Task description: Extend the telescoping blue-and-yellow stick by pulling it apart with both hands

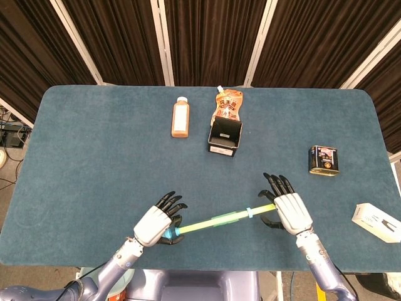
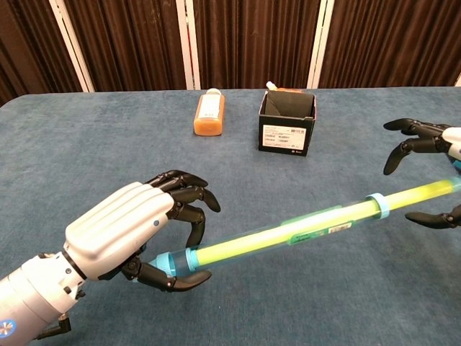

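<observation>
Gripping the stick's (image 1: 216, 219) blue end in my left robot hand (image 1: 156, 224), I find its long axis running toward 2 o'clock, above the worktop, into my right robot hand's (image 1: 289, 212) uncurled fingers.

A staged robot test area, like a lab or data-collection studio rather than a home. A single rounded surface (image 1: 94, 144) covered in plain teal felt fills the scene. Behind it hang dark brown pleated curtains (image 1: 207, 37) divided by pale upright poles (image 1: 164, 41), closing off the background. A few unrelated goods are spaced out on the felt like test props: an orange bottle (image 1: 180, 117) standing upright, an orange pouch (image 1: 228, 106) behind a small black box (image 1: 225, 138), a dark tin (image 1: 323, 160), and a white box (image 1: 378, 221) at the right edge. Loose cables (image 1: 9, 135) lie on the floor at the far left.
</observation>
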### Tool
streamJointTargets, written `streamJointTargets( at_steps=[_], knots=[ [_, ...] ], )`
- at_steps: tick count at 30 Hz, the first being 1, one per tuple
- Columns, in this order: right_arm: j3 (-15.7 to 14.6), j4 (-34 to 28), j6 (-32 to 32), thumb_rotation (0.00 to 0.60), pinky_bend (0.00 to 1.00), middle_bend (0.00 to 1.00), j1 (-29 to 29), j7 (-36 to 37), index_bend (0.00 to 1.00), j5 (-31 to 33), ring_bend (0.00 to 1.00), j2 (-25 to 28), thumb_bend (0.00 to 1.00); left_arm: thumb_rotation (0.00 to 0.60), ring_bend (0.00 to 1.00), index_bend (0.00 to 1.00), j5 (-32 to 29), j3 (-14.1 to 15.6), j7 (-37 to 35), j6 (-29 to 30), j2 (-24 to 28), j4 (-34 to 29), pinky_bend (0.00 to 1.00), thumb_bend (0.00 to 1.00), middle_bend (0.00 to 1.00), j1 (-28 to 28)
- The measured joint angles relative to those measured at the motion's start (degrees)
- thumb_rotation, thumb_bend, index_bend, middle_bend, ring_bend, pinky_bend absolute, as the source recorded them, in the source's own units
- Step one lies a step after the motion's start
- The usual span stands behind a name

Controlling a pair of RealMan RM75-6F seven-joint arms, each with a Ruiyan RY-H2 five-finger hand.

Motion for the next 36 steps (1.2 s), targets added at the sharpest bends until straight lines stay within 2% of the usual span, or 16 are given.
streamJointTargets(
  at_steps=[6,14,20,36],
  knots=[
    [-0.29,-0.65,-0.5,0.6,0.0,0.0,0.33,2.38,0.43,0.0,0.0,0.65,0.35,0.6,0.11,0.75,1.43,0.5,-0.94,2.5,0.0,0.06,0.1,0.38,0.26,0.33],
    [-0.76,-0.89,1.02,0.6,0.0,0.09,0.01,6.13,0.66,-1.12,0.0,2.11,0.4,0.6,0.12,0.75,2.52,0.84,-0.59,4.84,0.96,-0.59,0.1,0.38,0.26,0.94],
    [-0.8,-0.48,3.54,0.6,0.0,0.18,-0.6,8.66,0.8,-2.35,0.05,3.59,0.41,0.6,0.12,0.75,2.92,1.27,0.05,5.9,2.34,-1.9,0.1,0.38,0.26,1.57],
    [-0.05,-0.23,4.46,0.6,0.0,0.22,-1.36,11.03,0.85,-0.29,0.08,8.07,0.34,0.6,0.12,0.75,3.01,1.33,1.17,7.48,6.63,-5.18,0.1,0.38,0.26,2.7]
  ],
)
